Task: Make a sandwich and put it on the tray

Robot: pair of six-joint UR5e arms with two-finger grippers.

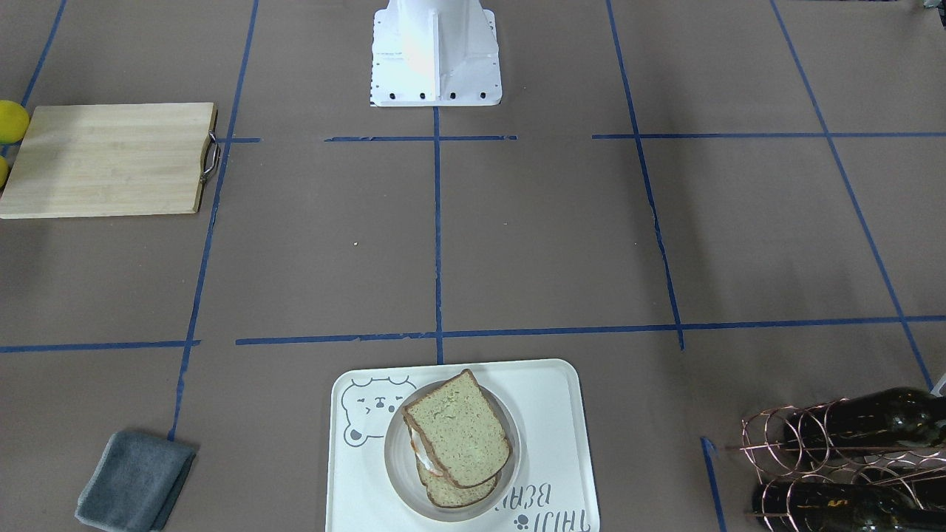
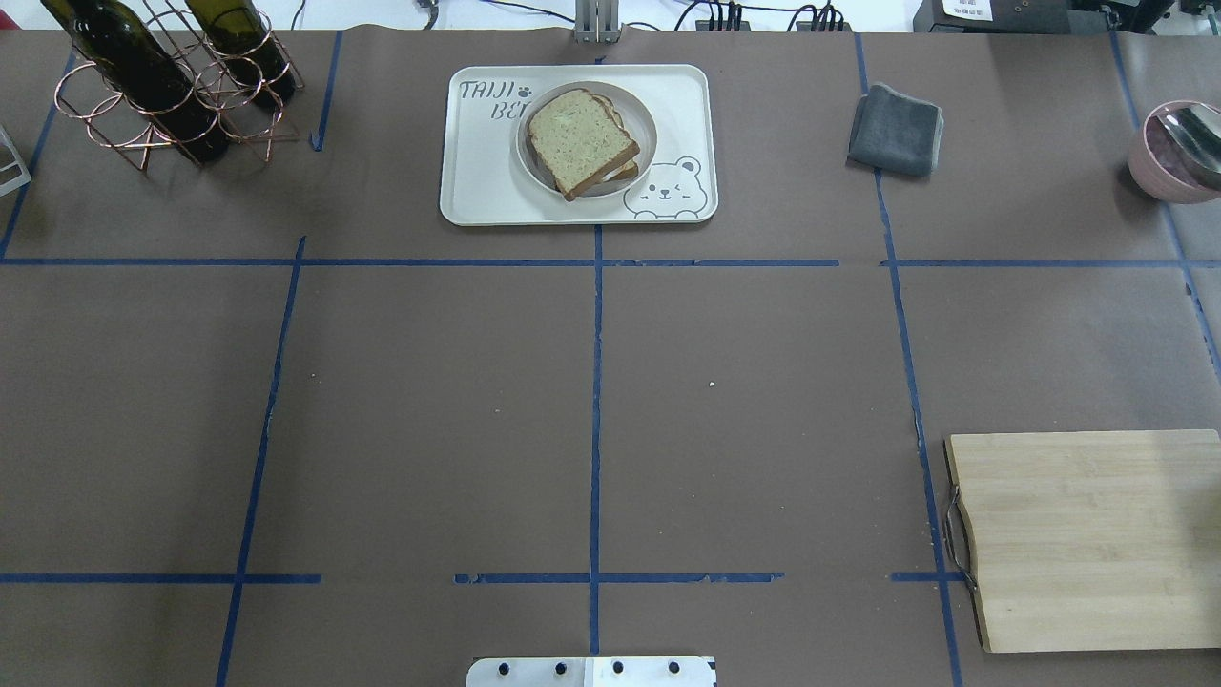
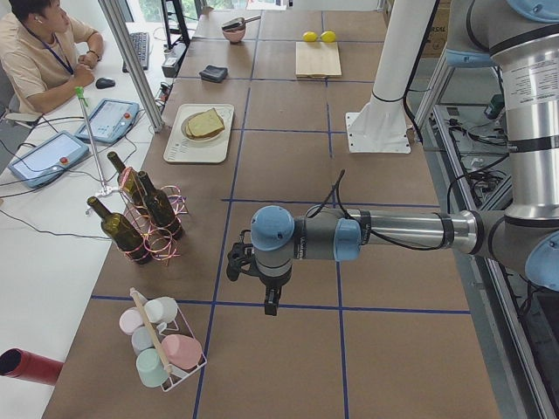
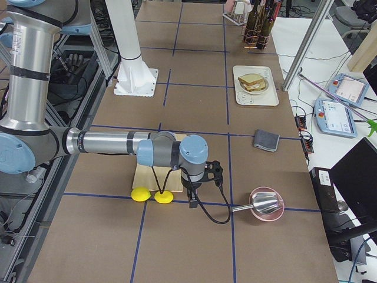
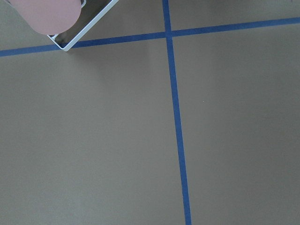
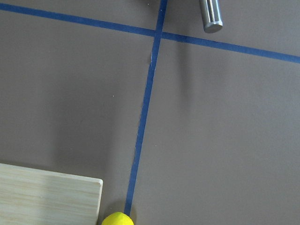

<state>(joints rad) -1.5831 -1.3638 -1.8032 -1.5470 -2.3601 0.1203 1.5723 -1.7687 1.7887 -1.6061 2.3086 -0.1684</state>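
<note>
Left gripper: the black two-finger left gripper [image 3: 262, 295] hangs fingers-down over bare brown table paper [image 3: 288, 358] at the robot's left end, near a white wire rack of pastel cups [image 3: 166, 345]; this side view alone does not show whether it is wide or narrow
Right gripper: the black two-finger right gripper [image 4: 199, 190] hangs over the table's opposite end, just past two yellow lemons [image 4: 152, 195] and short of a pink bowl [image 4: 279, 211] holding a metal scoop [image 4: 259, 204]; its spread cannot be told either
Cutting board: the light wooden cutting board with a metal handle [image 2: 1087, 534] lies flat on the robot's right, near the base
Tray: the large off-white rounded-rectangle tray [image 2: 477, 186] sits at the table's far edge, across the centre blue tape line [image 2: 597, 401]
Bowl: the small round whitish bowl [image 2: 642, 119] stands on the tray, just beside the grey bear-face drawing [image 2: 671, 188]
Sandwich: the sandwich of two brown-crusted, greenish-tan bread slices [image 2: 580, 141] lies in the bowl, top slice skewed over the lower, white-and-orange fried egg [image 1: 420, 449] showing at one edge; both grippers are well apart from it
Far edge: a folded grey cloth [image 2: 895, 130] lies toward the robot's right of the tray, a copper wire rack of dark wine bottles [image 2: 153, 86] at the far left corner
</note>
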